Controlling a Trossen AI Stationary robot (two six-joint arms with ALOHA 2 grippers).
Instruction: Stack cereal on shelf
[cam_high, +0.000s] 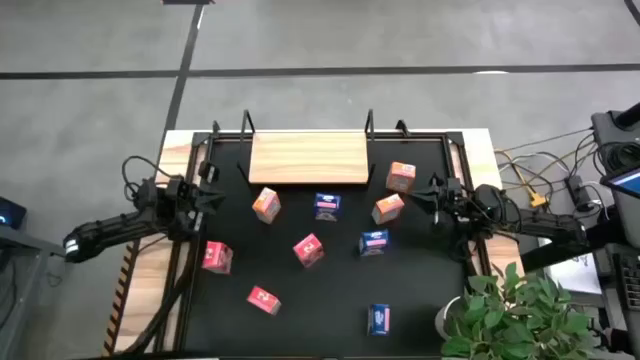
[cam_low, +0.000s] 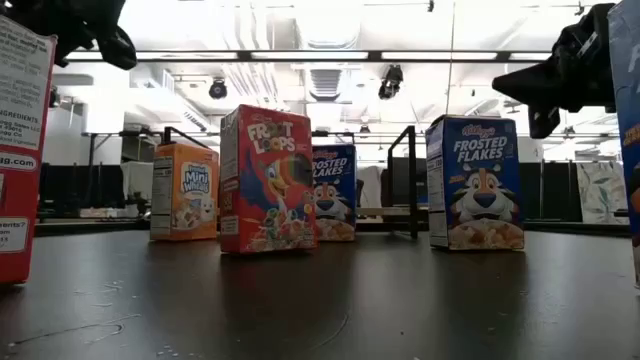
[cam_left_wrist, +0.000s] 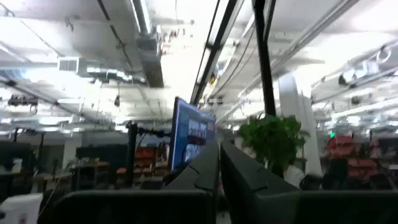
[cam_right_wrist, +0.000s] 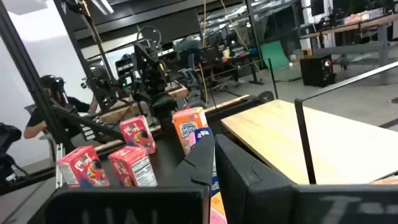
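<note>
Black matte surface (cam_high: 420, 300) has tiny printed cardboard cereal boxes (cam_high: 308, 249) scattered near the empty light-wood shelf (cam_high: 308, 158). Probably light, crushable; pinch the flat sides. Left hand (cam_high: 212, 196) and right hand (cam_high: 428, 192) both closed, empty.

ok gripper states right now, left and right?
Left gripper: shut, holding nothing, at the mat's left edge.
Right gripper: shut, holding nothing, at the right edge near the orange cereal boxes.

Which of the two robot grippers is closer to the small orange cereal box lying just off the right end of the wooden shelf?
The right gripper: it sits just right of that orange cardboard box. The left gripper is far across the light-wood shelf board, on the table's other side.
</note>
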